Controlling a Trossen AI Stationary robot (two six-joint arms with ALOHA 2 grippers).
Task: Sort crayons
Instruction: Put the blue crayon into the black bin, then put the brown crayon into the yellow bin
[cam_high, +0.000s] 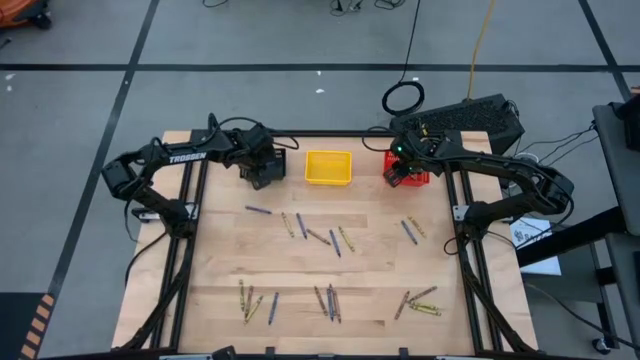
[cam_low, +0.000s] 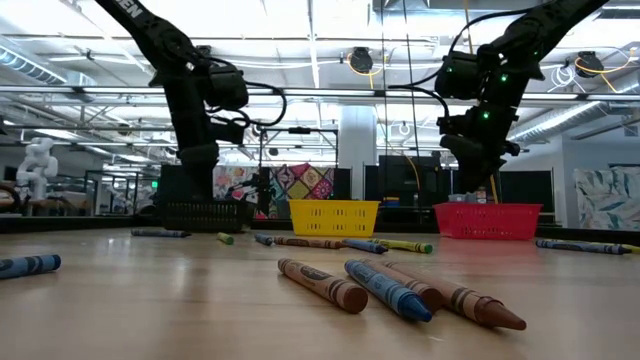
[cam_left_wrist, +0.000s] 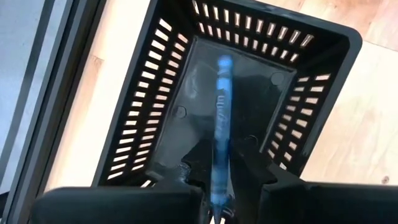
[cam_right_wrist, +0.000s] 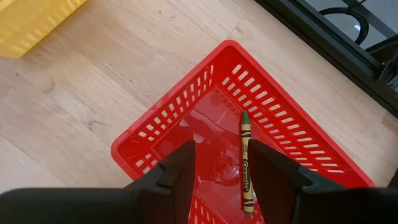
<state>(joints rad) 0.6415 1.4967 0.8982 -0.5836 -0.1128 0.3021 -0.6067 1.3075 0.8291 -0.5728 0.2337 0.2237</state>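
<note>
My left gripper (cam_left_wrist: 217, 168) hangs over the black basket (cam_left_wrist: 186, 118) at the table's far left, pointing steeply down. A blue crayon (cam_left_wrist: 221, 118) shows blurred between its parted fingers, reaching toward the basket floor. My right gripper (cam_right_wrist: 224, 171) stands open above the red basket (cam_right_wrist: 186, 124) at the far right. A green crayon (cam_right_wrist: 247, 162) lies flat on that basket's floor. Several more crayons (cam_high: 315, 232) lie loose on the wooden table. My left gripper has the blue crayon's near end (cam_left_wrist: 216, 186) between its two fingers, which point down along the crayon into the basket. A narrow gap shows on each side of the crayon. I cannot tell whether the fingers touch it.
A yellow basket (cam_high: 328, 167) stands between the black one and the red one (cam_high: 408, 172). Loose crayons lie in groups mid-table (cam_high: 411, 230) and near the front edge (cam_high: 255, 302), (cam_high: 330, 300), (cam_high: 420, 300). A black frame runs round the table's edges.
</note>
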